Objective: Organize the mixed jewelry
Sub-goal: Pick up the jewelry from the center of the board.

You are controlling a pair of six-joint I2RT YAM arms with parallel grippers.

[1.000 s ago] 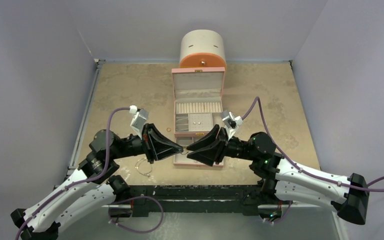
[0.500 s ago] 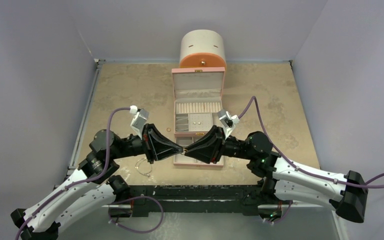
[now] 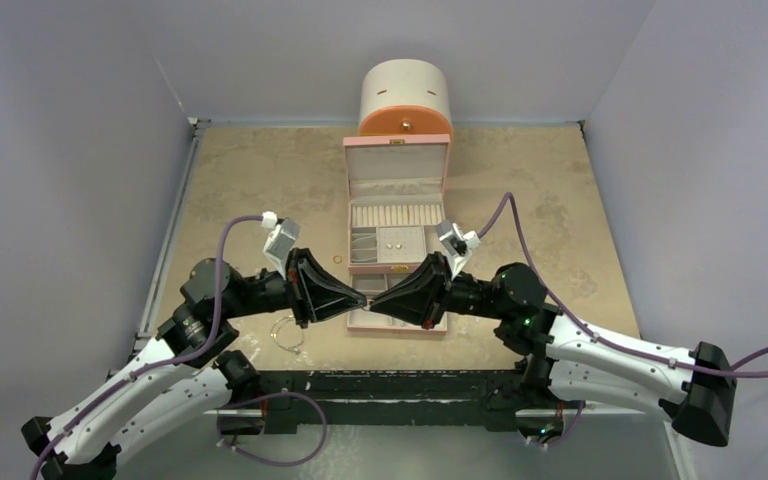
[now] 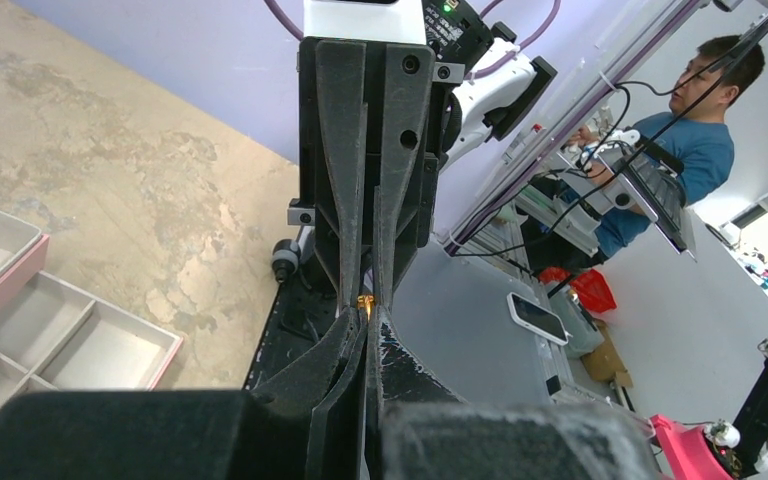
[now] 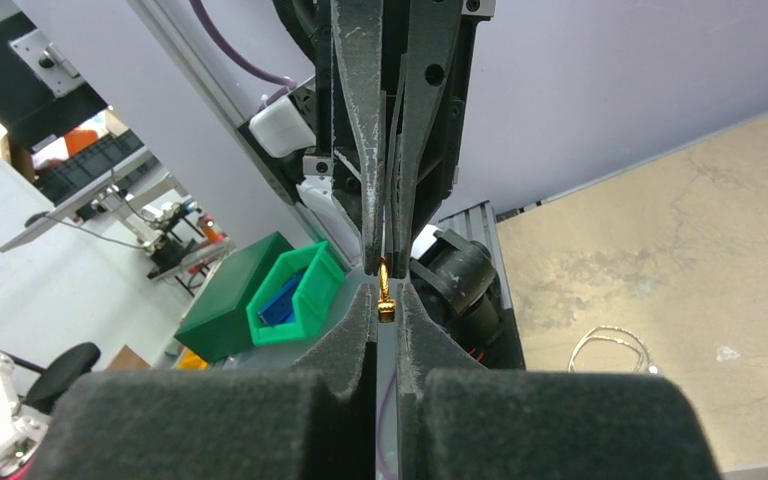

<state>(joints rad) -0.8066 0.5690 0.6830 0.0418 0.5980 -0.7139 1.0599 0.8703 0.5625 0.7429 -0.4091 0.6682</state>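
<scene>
- Both my arms reach inward, so my left gripper [image 3: 359, 297] and right gripper [image 3: 377, 297] meet nose to nose above the front-left part of the open pink jewelry box [image 3: 397, 160].
- My left fingers are pinched tight on the thin end of a tiny gold stud [image 5: 385, 297].
- My right fingers are closed on either side of its fatter end. I honestly can't tell if they're gripping it.
- The stud is basically lost in the top view, but both wrist cams show it.
- The right wrist cam catches the wire bangle [image 5: 610, 345] lying on the table [image 3: 250, 190]. The left wrist cam doesn't.
- Only the top view has the coppery ring [image 3: 337, 259] on the table just left of the box, plus two small pale studs [image 3: 386, 243] in a compartment.
</scene>
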